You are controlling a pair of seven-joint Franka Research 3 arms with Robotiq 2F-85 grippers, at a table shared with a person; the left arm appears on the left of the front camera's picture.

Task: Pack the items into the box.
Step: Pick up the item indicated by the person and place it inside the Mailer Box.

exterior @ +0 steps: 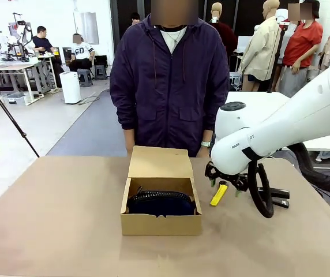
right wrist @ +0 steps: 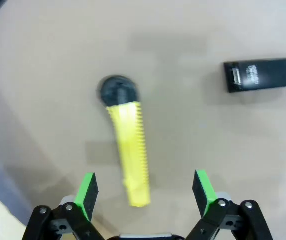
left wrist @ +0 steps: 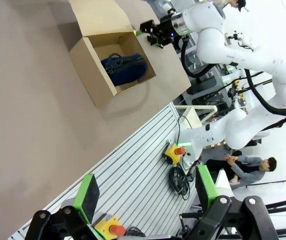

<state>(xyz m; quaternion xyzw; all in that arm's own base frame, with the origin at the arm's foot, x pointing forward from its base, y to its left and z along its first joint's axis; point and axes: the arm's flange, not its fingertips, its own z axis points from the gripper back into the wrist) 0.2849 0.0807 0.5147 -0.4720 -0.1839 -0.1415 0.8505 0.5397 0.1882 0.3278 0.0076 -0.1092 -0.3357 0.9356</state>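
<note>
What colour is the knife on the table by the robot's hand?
The utility knife is bright yellow with a ridged edge, best seen in the right wrist view.

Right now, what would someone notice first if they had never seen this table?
The open brown box sits in the middle of the table, with a dark pouch already inside. Just right of it, the right arm's fingers hang open over a yellow knife, and a black stapler lies farther right.

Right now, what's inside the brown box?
A dark navy pouch lies inside the box. Anything beneath it is hidden. The yellow knife and black stapler lie outside, on the table.
</note>
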